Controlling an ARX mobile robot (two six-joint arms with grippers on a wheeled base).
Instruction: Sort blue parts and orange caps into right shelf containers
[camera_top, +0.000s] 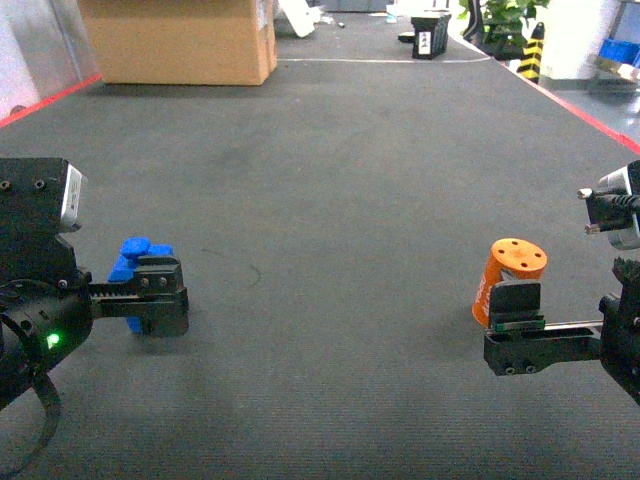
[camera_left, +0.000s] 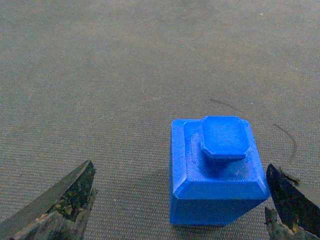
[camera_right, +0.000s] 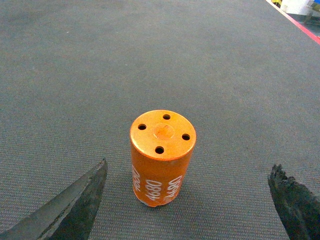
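Observation:
A blue part (camera_left: 217, 170), a square block with a raised octagonal knob, stands on the grey carpet. It sits between the fingers of my open left gripper (camera_left: 179, 166), close to the right finger (camera_left: 290, 200) and apart from the left one. In the head view the blue part (camera_top: 135, 258) shows just past the left gripper (camera_top: 160, 295). An orange cap (camera_right: 162, 157) printed "4680" stands upright on the carpet inside my open right gripper (camera_right: 189, 166), touching neither finger. The head view shows the orange cap (camera_top: 510, 275) behind the right gripper (camera_top: 515, 318). Blue shelf containers (camera_top: 618, 52) peek in at the far right.
A large cardboard box (camera_top: 180, 40) stands at the back left. Further back are a black crate (camera_top: 430, 35), a plant (camera_top: 505, 18) and a yellow-black striped post (camera_top: 531, 55). Red floor lines (camera_top: 590, 112) border the carpet on both sides.

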